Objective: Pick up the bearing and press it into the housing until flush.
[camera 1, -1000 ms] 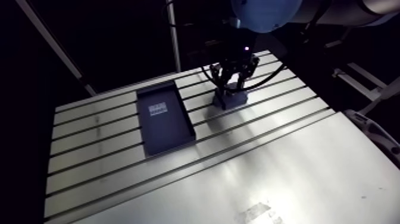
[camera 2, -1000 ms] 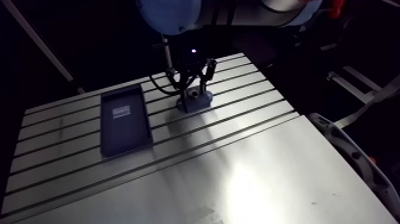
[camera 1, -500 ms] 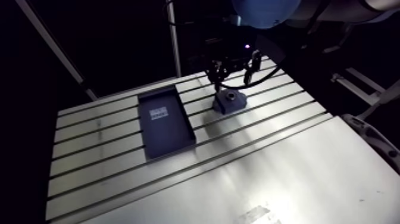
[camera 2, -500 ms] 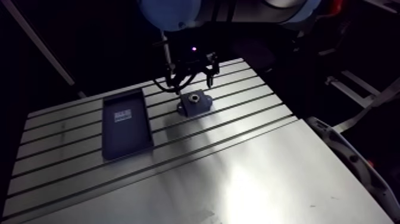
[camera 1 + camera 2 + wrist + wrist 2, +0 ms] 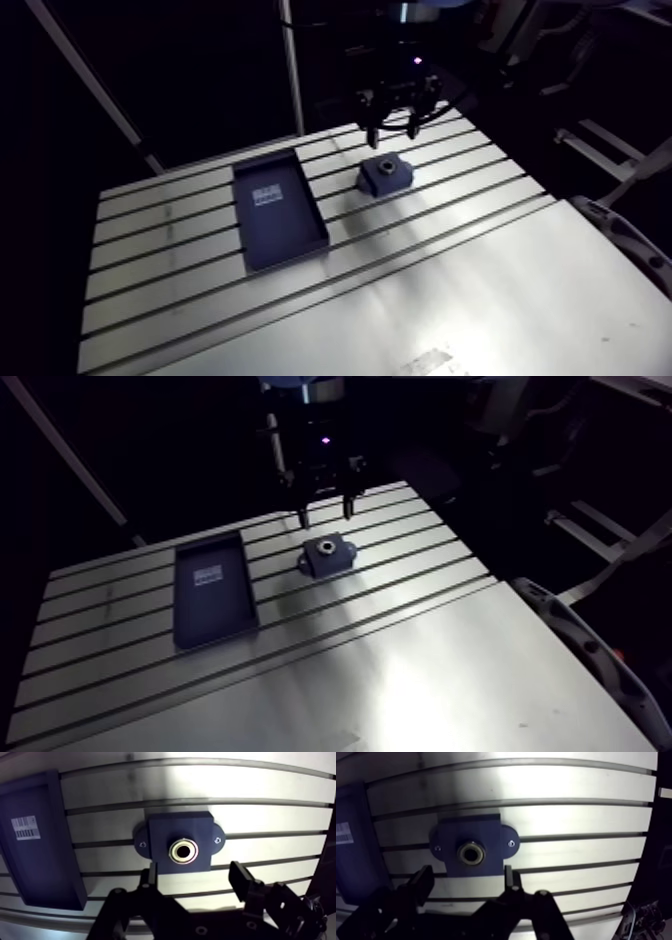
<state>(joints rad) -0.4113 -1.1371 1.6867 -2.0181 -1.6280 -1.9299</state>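
The gripper [image 5: 192, 871] hangs above the table [image 5: 270, 817] with its two fingers spread wide and nothing held between them. The housing [image 5: 180, 827] lies flat on the table towards the far edge, just ahead of and below the fingertips in the wrist view, and no finger touches it. Its long axis, through the two mounting ears, runs parallel to the table slots, and the line between the fingers runs the same way. The bearing [image 5: 173, 851] sits in the central bore of the housing as a bright ring. It appears seated, but these views cannot confirm that it is flush. A dark tray [image 5: 35, 867] lies beside the housing, apart from it, with its long side across the slots. The near half of the table is open, and there is free room above the housing. Judgement: pressing is still to come, and a straight vertical path would keep the fingers clear of both ears.
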